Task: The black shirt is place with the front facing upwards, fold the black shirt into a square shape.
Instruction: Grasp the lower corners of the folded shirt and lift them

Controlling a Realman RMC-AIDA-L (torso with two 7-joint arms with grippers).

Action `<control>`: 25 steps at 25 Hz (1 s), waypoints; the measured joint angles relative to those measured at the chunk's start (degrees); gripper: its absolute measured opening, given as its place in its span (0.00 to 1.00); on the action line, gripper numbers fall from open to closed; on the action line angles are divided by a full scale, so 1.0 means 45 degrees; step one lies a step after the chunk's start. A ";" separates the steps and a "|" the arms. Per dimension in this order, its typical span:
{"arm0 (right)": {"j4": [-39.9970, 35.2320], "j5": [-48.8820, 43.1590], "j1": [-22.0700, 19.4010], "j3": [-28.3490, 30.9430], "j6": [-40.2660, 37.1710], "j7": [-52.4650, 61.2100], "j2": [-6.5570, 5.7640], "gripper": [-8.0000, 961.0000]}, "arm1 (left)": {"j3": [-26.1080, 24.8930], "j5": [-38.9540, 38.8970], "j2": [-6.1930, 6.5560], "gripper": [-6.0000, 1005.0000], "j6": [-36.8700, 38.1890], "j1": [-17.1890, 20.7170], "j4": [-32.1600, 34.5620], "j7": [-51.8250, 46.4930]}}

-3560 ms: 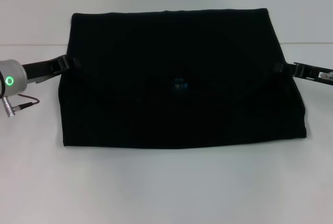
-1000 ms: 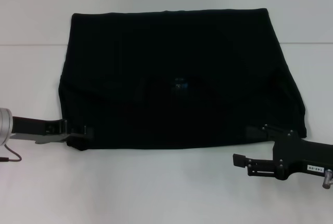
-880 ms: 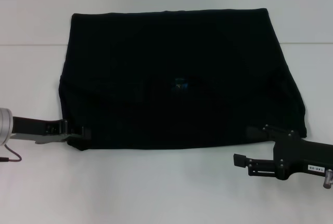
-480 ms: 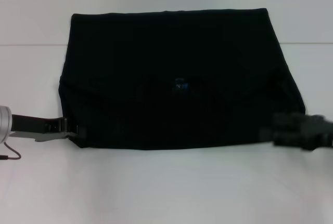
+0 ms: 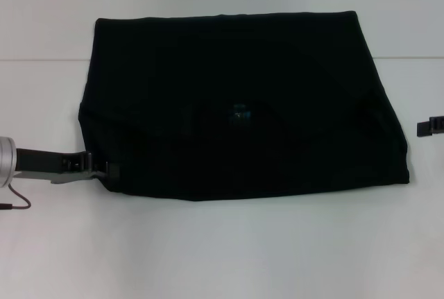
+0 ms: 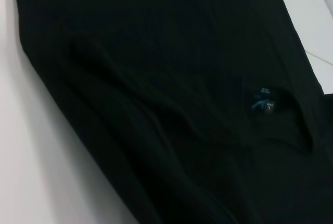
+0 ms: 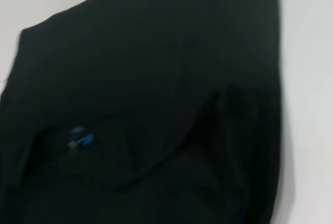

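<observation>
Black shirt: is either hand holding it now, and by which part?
Cannot tell: the left hand meets the black shirt at its near-left corner; the right hand is clear of it.

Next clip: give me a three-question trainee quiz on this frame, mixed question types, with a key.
1. True or false: the left gripper is at the near left corner of the black shirt.
2. The right gripper is: A) on the shirt, B) off its right edge, C) under it.
3. What small coloured item shows mid-shirt?

Key: 1 true; 2 B; 3 the blue neck label.
</observation>
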 joint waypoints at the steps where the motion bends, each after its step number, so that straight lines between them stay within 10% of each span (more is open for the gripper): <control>1: -0.0008 -0.0158 0.0095 -0.0020 0.0231 0.0097 0.0022 0.98 | -0.0012 0.0001 0.0000 0.03 0.0002 -0.0007 0.0003 0.0000; 15: 0.1561 -0.0429 0.0810 -0.1717 0.2373 0.0080 0.0886 0.96 | -0.0007 -0.0017 0.0094 0.03 -0.0055 -0.0043 -0.0004 -0.0052; 25: 0.1482 -0.0438 0.0790 -0.2140 0.2462 0.0234 0.0980 0.88 | 0.0000 -0.0018 0.0073 0.03 -0.0077 0.0001 -0.0005 -0.0077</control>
